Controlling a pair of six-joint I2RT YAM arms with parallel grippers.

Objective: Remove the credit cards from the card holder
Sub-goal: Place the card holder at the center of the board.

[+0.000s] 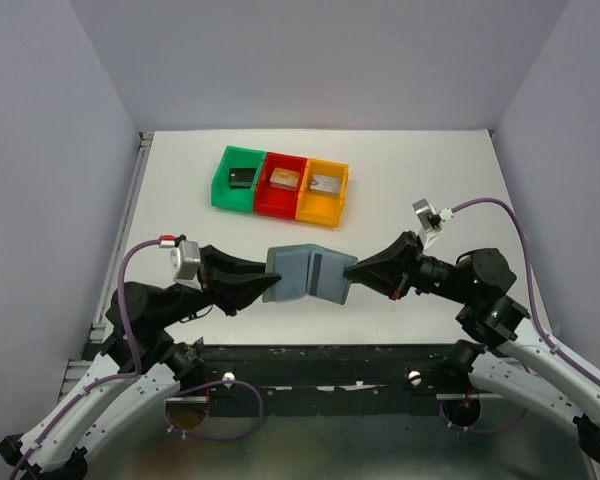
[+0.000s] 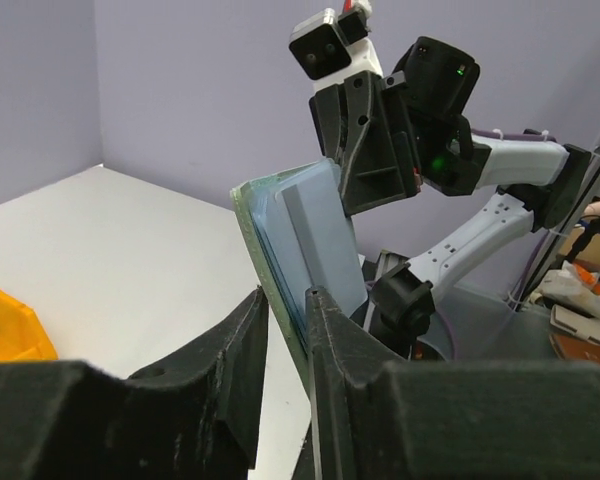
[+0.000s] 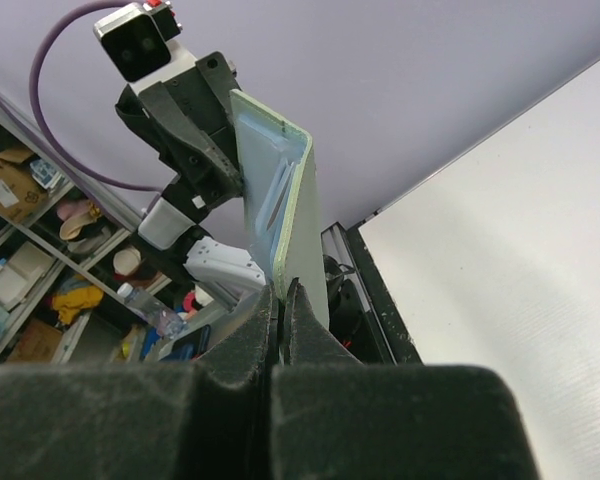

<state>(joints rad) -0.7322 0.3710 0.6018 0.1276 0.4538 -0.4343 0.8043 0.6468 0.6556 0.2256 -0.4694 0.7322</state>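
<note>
The card holder [image 1: 305,272], a grey-green bifold wallet with pale blue-grey pockets, hangs open in a V above the table's near edge, between both grippers. My right gripper [image 1: 348,272] is shut on its right flap; in the right wrist view the flap [image 3: 280,190] rises from the pinched jaws [image 3: 282,287]. My left gripper [image 1: 270,283] is at the left flap. In the left wrist view the flap [image 2: 310,240] lies against the right finger, with a gap to the left finger [image 2: 285,295]. A credit card shows in the right flap's pocket, its dark stripe beside the fold.
Green [image 1: 220,190], red [image 1: 280,208] and orange [image 1: 320,215] bins stand in a row at the back centre, holding a black [image 1: 242,177], a tan [image 1: 285,179] and a grey block [image 1: 326,183]. The orange bin's corner shows in the left wrist view [image 2: 10,330].
</note>
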